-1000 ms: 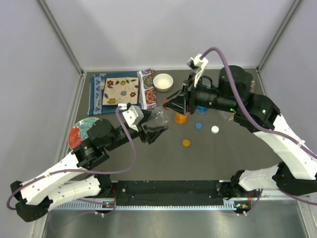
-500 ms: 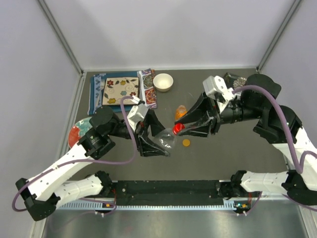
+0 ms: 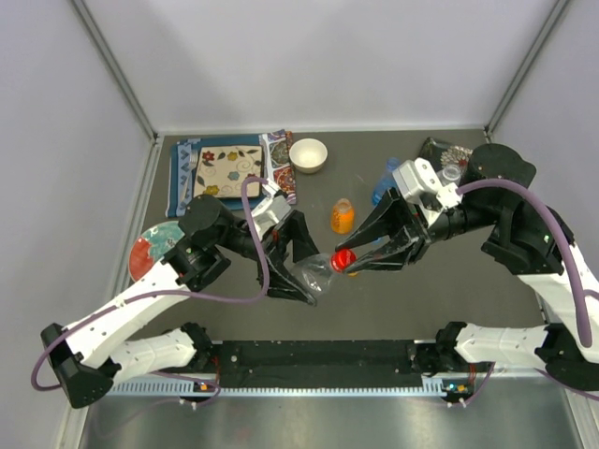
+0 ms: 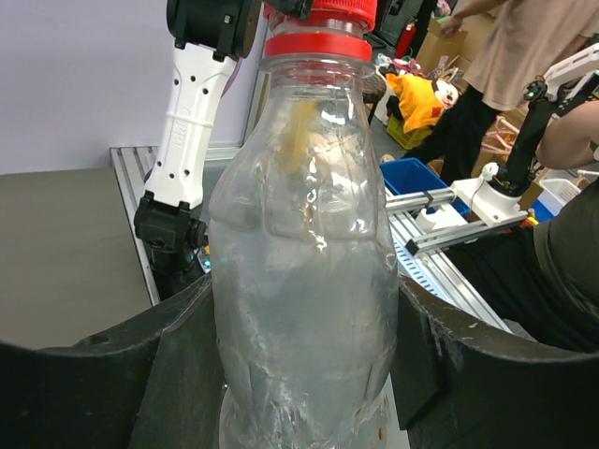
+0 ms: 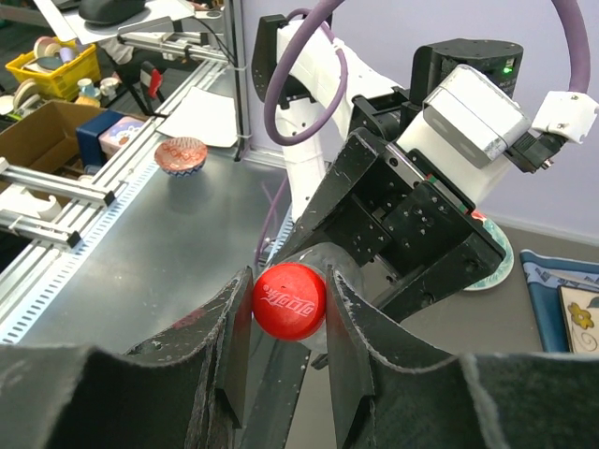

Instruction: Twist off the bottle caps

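Midair above the bench [image 3: 421, 304], a wide clear bottle [image 4: 304, 281] is clamped between the left fingers [image 4: 103, 388] while its red cap [image 5: 289, 301] is pinched by the right fingers [image 5: 229, 341].

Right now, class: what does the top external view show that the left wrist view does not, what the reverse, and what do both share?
Only the top external view shows the small white round bowl, the red-and-teal round plate and the flower-patterned square tile. Only the left wrist view shows a blue plastic box in the background. Both show the clear plastic bottle with its red round plastic cap, gripped by the left pincer.
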`<state>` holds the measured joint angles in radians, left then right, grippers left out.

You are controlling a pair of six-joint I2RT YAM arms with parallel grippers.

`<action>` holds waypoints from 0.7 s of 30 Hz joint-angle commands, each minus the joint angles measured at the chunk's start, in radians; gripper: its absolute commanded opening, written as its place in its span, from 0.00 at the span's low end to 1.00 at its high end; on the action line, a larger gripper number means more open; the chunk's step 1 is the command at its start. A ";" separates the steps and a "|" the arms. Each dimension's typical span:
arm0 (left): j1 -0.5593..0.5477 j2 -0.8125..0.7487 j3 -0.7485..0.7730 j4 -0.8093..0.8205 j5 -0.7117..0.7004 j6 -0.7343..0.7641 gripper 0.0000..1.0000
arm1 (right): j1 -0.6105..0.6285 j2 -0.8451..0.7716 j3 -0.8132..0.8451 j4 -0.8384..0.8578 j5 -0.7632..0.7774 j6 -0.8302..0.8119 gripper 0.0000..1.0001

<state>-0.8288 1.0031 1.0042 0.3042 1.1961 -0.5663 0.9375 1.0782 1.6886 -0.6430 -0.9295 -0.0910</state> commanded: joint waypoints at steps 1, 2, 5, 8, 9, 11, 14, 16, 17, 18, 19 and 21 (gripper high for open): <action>0.062 -0.003 -0.002 0.041 -0.056 -0.009 0.42 | 0.012 -0.080 0.020 -0.010 -0.183 0.031 0.00; 0.071 0.000 -0.006 0.050 -0.053 -0.015 0.42 | 0.012 -0.080 0.017 -0.012 -0.184 0.030 0.00; 0.080 0.006 -0.021 0.105 -0.030 -0.061 0.42 | 0.011 -0.070 -0.001 -0.021 -0.192 0.027 0.00; 0.080 0.005 -0.022 0.105 -0.038 -0.070 0.42 | 0.012 -0.058 -0.027 -0.035 -0.154 0.017 0.00; 0.079 0.003 -0.021 0.092 -0.047 -0.055 0.42 | 0.012 -0.055 -0.032 -0.035 -0.126 0.020 0.00; 0.080 -0.004 -0.009 0.052 -0.087 -0.024 0.42 | 0.012 -0.044 -0.044 -0.034 -0.060 0.027 0.00; 0.079 -0.012 0.007 -0.022 -0.124 0.035 0.42 | 0.012 -0.035 -0.047 -0.033 0.007 0.037 0.08; 0.080 -0.012 0.011 -0.033 -0.125 0.049 0.42 | 0.012 -0.032 -0.044 -0.030 0.043 0.037 0.16; 0.080 -0.012 0.013 -0.036 -0.125 0.052 0.43 | 0.012 -0.031 -0.041 -0.030 0.050 0.036 0.19; 0.079 -0.011 0.016 -0.037 -0.124 0.055 0.43 | 0.012 -0.031 -0.037 -0.030 0.067 0.036 0.22; 0.080 -0.011 0.019 -0.040 -0.124 0.057 0.43 | 0.012 -0.029 -0.035 -0.030 0.075 0.036 0.27; 0.080 -0.011 0.020 -0.043 -0.127 0.065 0.43 | 0.014 -0.029 -0.029 -0.029 0.099 0.036 0.29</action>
<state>-0.7734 0.9962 0.9836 0.2649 1.2007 -0.5236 0.9329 1.0672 1.6489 -0.6411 -0.8196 -0.0845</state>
